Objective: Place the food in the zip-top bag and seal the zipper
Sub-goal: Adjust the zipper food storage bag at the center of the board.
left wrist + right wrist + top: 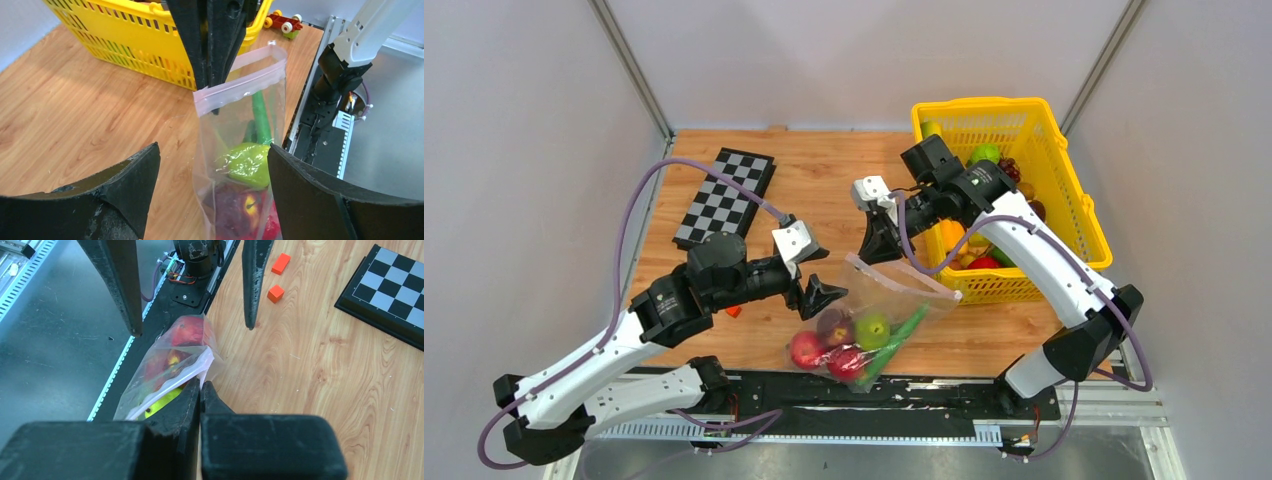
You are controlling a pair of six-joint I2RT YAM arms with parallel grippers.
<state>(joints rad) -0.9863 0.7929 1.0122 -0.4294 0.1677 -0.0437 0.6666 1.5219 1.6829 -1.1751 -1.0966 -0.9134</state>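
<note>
Right gripper (871, 252): it is pinching tight on the pink strip at the bag's upper left corner, with both fingers (187, 400) pressed flat together on the plastic.
Left gripper (822, 272): it is hanging slack with its jaws wide apart, gripping nothing. It is sitting just left of the bag and facing it, and its wrist view is showing the bag between the two fingers (125, 185).
Bag (894, 300): it is being held up by that corner and sloping down toward the near edge of the table (824, 170), with its lower end hanging clear of the table.
Zipper (245, 80): it is running along the raised mouth edge — whether it is pressed closed along its whole length cannot be told.
Food: all of it is lying inside the bag, bunched at the low end. There are two red apples (807, 349), a dark purple fruit (834, 325), a green fruit (873, 328) and a long green cucumber piece (906, 328) pointing up toward the mouth.
Basket (1064, 175): the yellow mesh one is standing at the far right, just behind the bag — more toy produce is sitting inside it.
Chessboard (727, 197): it is lying flat at the far left, well apart from the bag.
Orange blocks (275, 293): two are lying on the wood near the left arm.
</note>
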